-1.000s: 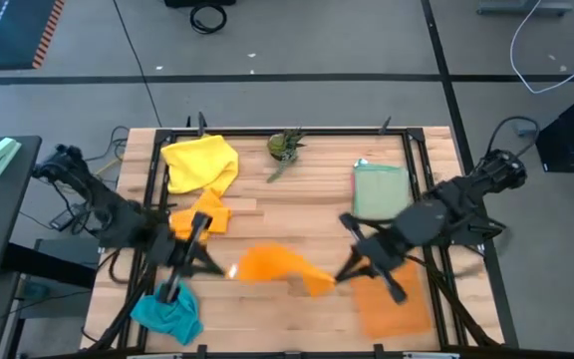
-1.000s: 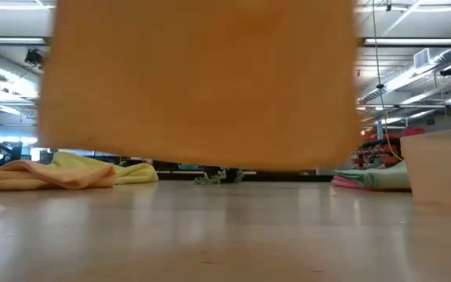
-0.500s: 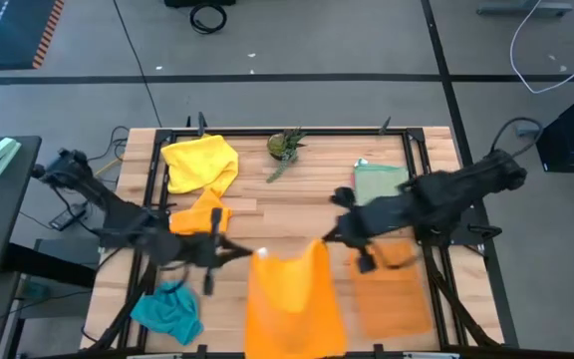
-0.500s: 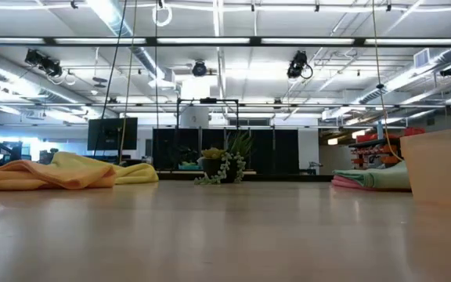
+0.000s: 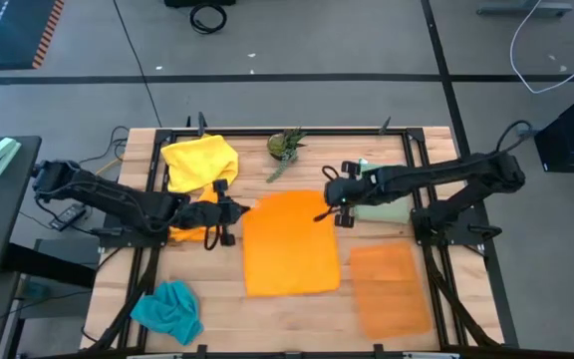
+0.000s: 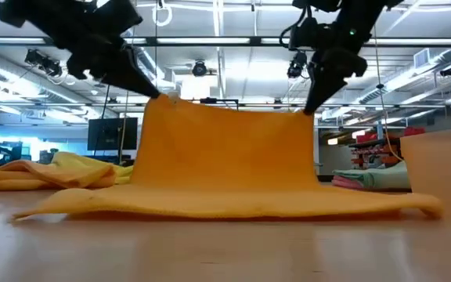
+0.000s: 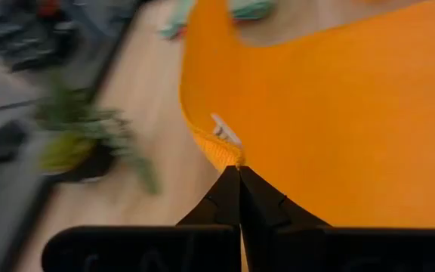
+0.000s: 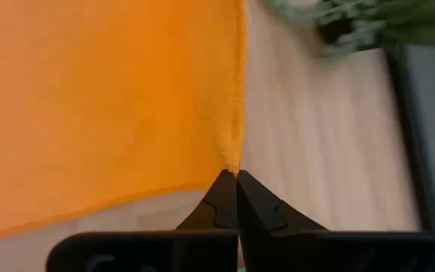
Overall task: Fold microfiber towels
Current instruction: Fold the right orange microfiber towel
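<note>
An orange microfiber towel [image 5: 289, 244] is spread at the table's middle. Its near part lies flat on the table [image 6: 225, 205] and its far part rises to the two grippers. My left gripper [image 5: 239, 209] is shut on the towel's far left corner. My right gripper [image 5: 329, 211] is shut on its far right corner. Both also show in the low view, the left gripper [image 6: 156, 95] and the right gripper [image 6: 308, 110], above the table. My left gripper pinches the towel's far left corner [image 7: 229, 155], beside a small white tag, between its two fingertips. The fingers slant down from the table's left. The corner is lifted, and the far edge runs nearly straight to the other gripper. My right gripper pinches the towel's far right corner [image 8: 234, 162] between its two fingertips. The fingers slant down from the table's right. The corner is lifted clear, and the towel slopes down from it to its near part on the table.
A yellow towel [image 5: 199, 163] lies at the far left, with an orange-yellow one [image 5: 202, 214] under my left arm. A teal towel [image 5: 167, 309] lies near left. Pale green folded towels [image 5: 382, 189] lie far right, an orange mat [image 5: 392, 289] near right, and a plant [image 5: 286, 146] at the far edge.
Both grippers have carried the orange towel, first bunched and hanging between them, toward the table's far edge. The towel has spread out. Its near part has come down flat on the table, while its far corners stay lifted.
</note>
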You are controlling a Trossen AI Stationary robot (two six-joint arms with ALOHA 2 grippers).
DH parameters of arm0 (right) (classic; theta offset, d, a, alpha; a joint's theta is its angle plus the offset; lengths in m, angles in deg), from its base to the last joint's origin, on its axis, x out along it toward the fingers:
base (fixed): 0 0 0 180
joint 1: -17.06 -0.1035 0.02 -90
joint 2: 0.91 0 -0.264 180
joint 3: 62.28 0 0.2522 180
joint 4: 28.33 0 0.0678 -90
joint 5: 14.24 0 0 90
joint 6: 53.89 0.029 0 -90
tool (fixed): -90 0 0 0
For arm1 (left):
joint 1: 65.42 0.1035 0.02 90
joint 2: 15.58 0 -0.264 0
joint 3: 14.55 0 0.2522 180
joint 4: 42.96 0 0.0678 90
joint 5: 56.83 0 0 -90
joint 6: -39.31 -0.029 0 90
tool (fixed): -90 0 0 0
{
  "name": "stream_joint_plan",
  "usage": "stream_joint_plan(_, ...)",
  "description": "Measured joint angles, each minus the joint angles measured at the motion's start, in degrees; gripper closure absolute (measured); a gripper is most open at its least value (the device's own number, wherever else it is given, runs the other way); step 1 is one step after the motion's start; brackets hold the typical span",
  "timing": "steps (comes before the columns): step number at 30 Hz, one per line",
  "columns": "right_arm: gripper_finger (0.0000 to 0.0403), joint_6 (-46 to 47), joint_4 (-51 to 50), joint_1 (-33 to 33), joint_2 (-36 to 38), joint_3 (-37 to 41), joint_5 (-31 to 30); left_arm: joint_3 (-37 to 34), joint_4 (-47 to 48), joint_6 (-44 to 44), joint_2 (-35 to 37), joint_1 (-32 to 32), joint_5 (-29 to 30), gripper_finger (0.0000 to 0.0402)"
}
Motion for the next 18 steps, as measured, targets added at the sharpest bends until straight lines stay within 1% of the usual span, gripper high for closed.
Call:
stream_joint_plan(3,0.0403,2.3,0.5,-2.7,0.0,1.7,1.5,-2.6,-3.9,1.7,0.0,-0.5,-5.6,0.0396)
stream_joint_plan(5,0.0403,4.7,1.5,-5.6,0.0,2.5,2.2,-3.5,-5.9,2.9,0.0,-2.0,-7.6,0.0398)
stream_joint_plan(8,0.0403,9.1,5.0,-10.8,0.0,4.1,5.0,-4.6,-6.5,4.9,-0.1,-5.2,-11.0,0.0397)
stream_joint_plan(13,0.0403,17.1,13.4,-19.0,0.0,8.5,5.8,-7.4,-7.5,12.6,-1.1,-10.5,-11.4,0.0397)
stream_joint_plan(18,0.0403,25.7,19.1,-24.7,0.1,13.4,4.3,-10.6,-18.0,18.3,-4.0,-15.1,-11.3,0.0396)
